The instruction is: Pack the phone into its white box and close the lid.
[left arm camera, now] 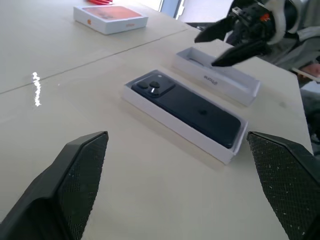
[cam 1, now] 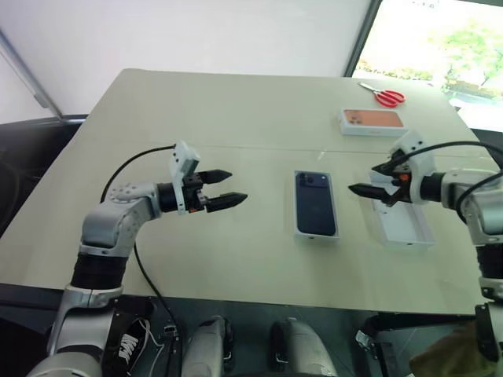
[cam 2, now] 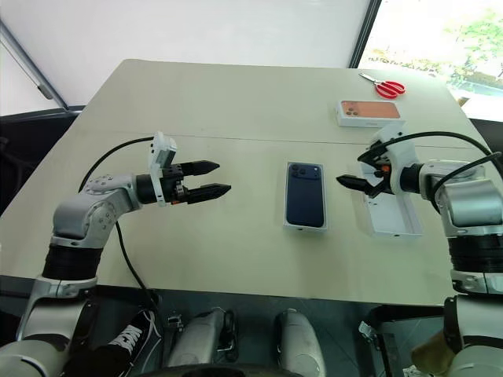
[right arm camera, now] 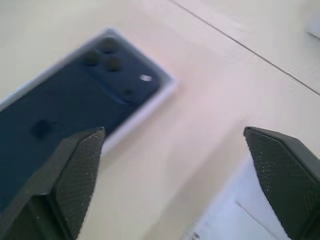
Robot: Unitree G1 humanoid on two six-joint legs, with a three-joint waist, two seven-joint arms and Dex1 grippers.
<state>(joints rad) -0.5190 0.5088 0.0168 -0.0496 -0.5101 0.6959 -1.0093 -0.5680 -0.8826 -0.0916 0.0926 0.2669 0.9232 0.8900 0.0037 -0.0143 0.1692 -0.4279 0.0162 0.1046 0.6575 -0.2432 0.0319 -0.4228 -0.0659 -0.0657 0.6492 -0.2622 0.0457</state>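
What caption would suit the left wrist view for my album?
Open left gripper faces the phone lying in the white box, the lid beside it under the open right gripper.

Showing one navy-blue phone (cam 1: 316,203) lying in one white box (cam 1: 299,232), one open white lid (cam 1: 402,228), one orange-printed phone box (cam 1: 371,122), one pair of red scissors (cam 1: 385,96), two grippers.

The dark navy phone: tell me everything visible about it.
The slim dark navy-blue smartphone lies flat, back up, inside the shallow white cardboard box base, whose rim frames it on all sides. Rounded corners, a glossy-looking back with a faint centre logo, and a camera cluster at the corner farthest from the robot. It sits mid-table between the two open grippers; neither touches it. No lid covers it.
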